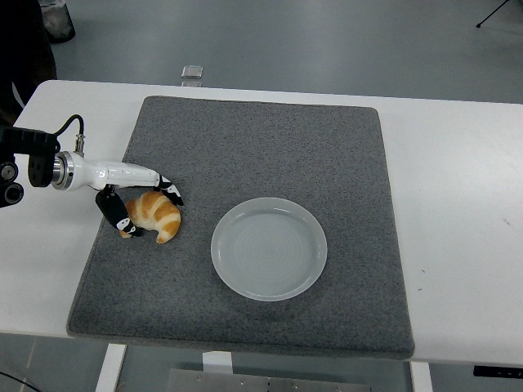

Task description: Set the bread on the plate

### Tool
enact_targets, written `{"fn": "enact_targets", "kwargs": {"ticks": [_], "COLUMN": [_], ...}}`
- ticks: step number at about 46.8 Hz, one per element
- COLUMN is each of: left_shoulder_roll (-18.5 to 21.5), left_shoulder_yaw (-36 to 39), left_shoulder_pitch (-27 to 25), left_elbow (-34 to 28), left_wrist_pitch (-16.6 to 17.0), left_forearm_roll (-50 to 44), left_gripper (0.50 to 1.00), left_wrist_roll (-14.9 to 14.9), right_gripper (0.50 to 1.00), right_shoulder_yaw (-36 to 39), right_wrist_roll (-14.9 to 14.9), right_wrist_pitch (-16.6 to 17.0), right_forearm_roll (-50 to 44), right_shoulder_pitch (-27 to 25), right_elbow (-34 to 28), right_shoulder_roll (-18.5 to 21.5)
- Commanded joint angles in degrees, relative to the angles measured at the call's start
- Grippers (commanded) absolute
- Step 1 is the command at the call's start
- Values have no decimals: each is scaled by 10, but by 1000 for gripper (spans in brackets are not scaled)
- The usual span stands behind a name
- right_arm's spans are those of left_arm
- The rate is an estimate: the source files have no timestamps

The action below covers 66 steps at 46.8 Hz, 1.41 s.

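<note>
Straddling the croissant with fingers part-curled on both flanks (grip uncertain), the left hand faces the clear plate lying rightward.

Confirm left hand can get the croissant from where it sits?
Likely yes. The left hand is already at the croissant, fingers on both sides of its left end; nothing on the grey mat blocks it.

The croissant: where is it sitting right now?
In the head view the croissant lies on the left part of the grey mat, left of the empty plate, with the left hand closed around its left end.
</note>
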Motion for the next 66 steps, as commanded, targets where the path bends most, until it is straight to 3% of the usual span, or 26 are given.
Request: {"fn": "enact_targets", "kwargs": {"ticks": [1,14,22,45,57,66], "left_shoulder_roll": [-6,-8,-11,-12,-7,8], "left_shoulder_yaw": [0,-5,-7,-20,-67,-106], "left_shoulder_pitch": [0,-7,-10,-10,-32,-72], "left_elbow": [5,14,22,24,22,22], "left_wrist_pitch": [5,12,15,31,20,-7], "left_forearm_roll": [1,2,2,10,5,1], "left_gripper": [801,658,500,500,500,500], "left_wrist_roll": [0,0,0,-1,-2,-2], "right_gripper": [952,952,952,952,952,952], "right_shoulder_yaw": [0,0,0,0,0,0], "right_wrist_roll": [0,0,0,0,0,0], "right_wrist_pitch": [0,0,0,0,0,0], "right_forearm_roll": [0,0,0,0,0,0], "right_shoulder_pitch": [0,0,-1,0,0,0], "right_elbow": [0,0,0,0,0,0], "right_shoulder_roll": [0,0,0,0,0,0]}}
